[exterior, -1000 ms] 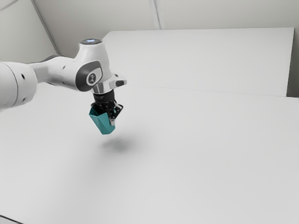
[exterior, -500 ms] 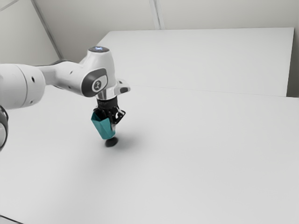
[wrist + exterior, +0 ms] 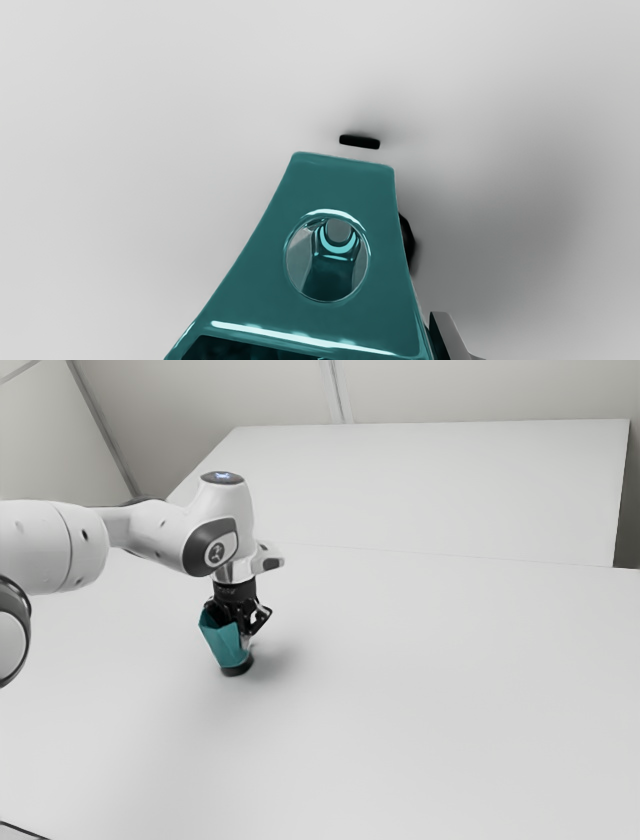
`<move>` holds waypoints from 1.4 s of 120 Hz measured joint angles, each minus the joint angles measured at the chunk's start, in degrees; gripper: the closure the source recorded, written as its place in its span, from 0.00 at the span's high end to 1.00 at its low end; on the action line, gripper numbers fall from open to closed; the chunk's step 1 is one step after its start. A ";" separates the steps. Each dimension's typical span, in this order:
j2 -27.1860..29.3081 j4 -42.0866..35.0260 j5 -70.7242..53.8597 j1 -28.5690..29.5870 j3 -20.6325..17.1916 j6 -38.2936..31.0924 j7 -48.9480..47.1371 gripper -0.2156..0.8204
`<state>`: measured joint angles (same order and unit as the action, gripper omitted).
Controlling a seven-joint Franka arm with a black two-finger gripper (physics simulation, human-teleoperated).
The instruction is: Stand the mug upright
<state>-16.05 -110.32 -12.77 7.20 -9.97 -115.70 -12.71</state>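
A teal mug point(image 3: 226, 644) hangs tilted in the grip of a robot's black pincer point(image 3: 243, 631), low over a broad white table point(image 3: 450, 690). The pincer is clenched on the mug at its side, near the mouth, with one gray finger point(image 3: 448, 337) running along the outer wall; the other is hidden by the mug. In the exterior view, the mug lies just below the pincer and toward the exterior view's left, its open mouth raised and leaning that way, its narrower base slanting down toward the exterior view's right. The base sits directly above a dark patch point(image 3: 237, 671) on the white surface; whether it touches the table cannot be told. A softer gray shadow spreads beside it, toward the exterior view's right.

Seen from the wrist, the mug's flat, glossy face fills the space ahead of the fingers, widening from the base to the mouth, which lies nearest the pincer. A round opening point(image 3: 327, 256) pierces that face, with teal inner walls and bright highlights visible through it. Just beyond the base end lies a small black bar-shaped mark point(image 3: 359, 142), apart from the mug. The white arm point(image 3: 150, 535) enters from the exterior view's left, its hand pointing down at the table, with a pale wall point(image 3: 480, 390) in the background.
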 joint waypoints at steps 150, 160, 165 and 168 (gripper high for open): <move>6.66 3.15 2.27 0.01 -0.12 3.93 0.96 0.77; 8.02 6.02 5.56 -0.02 -0.10 6.80 1.80 0.78; 8.26 8.20 7.48 -0.01 -0.09 8.73 2.39 0.78; 8.33 9.49 8.45 0.01 -0.10 9.80 2.76 0.78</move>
<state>-7.72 -100.83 -4.32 7.21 -10.07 -105.90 -9.95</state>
